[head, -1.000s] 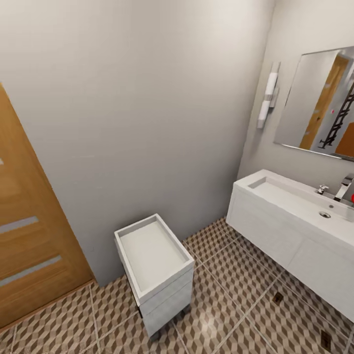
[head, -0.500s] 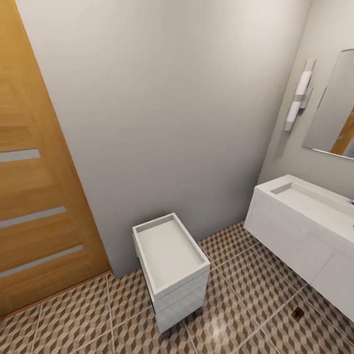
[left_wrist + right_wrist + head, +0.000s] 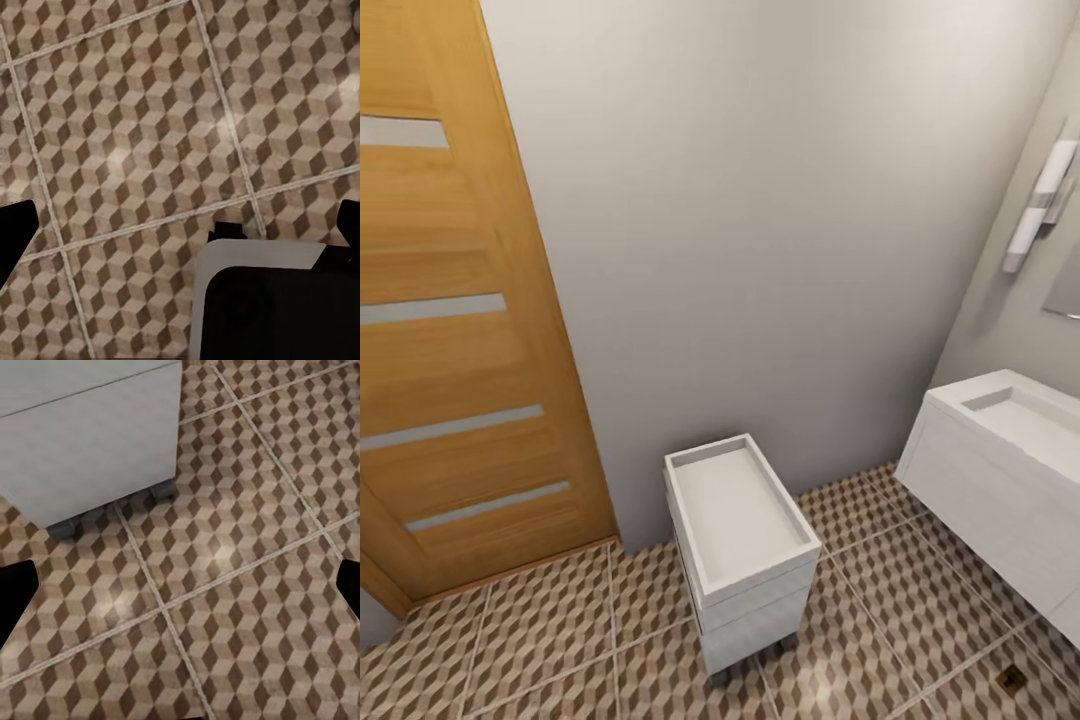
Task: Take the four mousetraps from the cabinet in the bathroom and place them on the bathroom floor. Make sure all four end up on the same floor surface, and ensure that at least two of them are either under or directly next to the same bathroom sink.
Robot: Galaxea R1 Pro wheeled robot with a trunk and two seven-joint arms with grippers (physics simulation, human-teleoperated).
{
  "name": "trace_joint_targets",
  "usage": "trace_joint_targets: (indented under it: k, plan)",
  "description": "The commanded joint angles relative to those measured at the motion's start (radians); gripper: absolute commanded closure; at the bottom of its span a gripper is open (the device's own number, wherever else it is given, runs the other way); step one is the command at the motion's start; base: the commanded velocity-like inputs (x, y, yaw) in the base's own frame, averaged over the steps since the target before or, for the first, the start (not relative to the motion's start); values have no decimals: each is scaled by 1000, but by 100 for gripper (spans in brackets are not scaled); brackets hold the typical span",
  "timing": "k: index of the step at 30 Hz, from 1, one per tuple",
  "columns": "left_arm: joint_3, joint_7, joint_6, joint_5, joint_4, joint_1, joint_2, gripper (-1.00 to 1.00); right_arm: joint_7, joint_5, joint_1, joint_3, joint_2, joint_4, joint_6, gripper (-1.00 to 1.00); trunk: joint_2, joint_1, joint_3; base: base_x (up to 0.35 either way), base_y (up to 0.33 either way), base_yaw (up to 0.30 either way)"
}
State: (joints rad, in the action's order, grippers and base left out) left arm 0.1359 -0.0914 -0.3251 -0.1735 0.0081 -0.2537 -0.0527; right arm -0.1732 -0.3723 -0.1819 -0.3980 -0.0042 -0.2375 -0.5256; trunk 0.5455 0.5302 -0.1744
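Mousetrap (image 3: 1012, 680): you may have one as the small dark mark at 5 o'clock on the bathroom floor (image 3: 560, 620), too small to confirm. Sink (image 3: 1000, 470) stands at 3 o'clock, white trolley (image 3: 740, 530) at centre, wooden door (image 3: 450, 330) at 9 o'clock. Both end effectors point down at floor tiles, fingers spread wide, gripping nothing, consistent with travel.

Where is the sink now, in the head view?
In the head view the sink is at the right edge, against the right wall, below the wall lamp. The small white drawer unit stands to its left on the bathroom floor.
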Motion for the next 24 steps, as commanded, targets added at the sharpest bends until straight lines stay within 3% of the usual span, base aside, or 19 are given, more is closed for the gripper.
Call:
trace_joint_targets:
  k: [1,24]
  plan:
    - [9,-2,-3,-9,1,-1,0,-100,-8,-4,-1,-9,0,0,-2,-100,1,0,-2,0,0,258]
    - [8,-2,-3,-9,1,-1,1,-100,-8,-4,-1,-9,0,0,-2,-100,1,0,-2,0,0,258]
